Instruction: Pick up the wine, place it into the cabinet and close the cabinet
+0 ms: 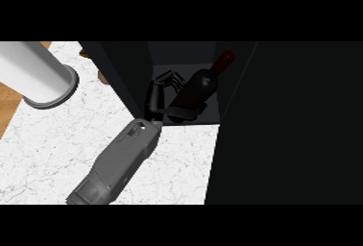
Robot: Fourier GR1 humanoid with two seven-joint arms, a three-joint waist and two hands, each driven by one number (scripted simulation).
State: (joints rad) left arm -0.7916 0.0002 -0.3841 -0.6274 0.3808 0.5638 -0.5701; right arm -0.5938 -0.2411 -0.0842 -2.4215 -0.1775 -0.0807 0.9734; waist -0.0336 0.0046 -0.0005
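Your left hand (pixel 164 98) has its fingers (pixel 170 79) curled round the wine (pixel 199 86), tilted inside the cabinet (pixel 284 120). Stand it upright before letting go (its base seems, in shadow, below your fingertips), then withdraw straight.

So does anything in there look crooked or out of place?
The wine bottle leans, neck toward the upper right, inside the dark cabinet. It is not standing yet: the hand is curled round it. Nothing looks spilled or broken. The white cylinder stands upright on the counter.
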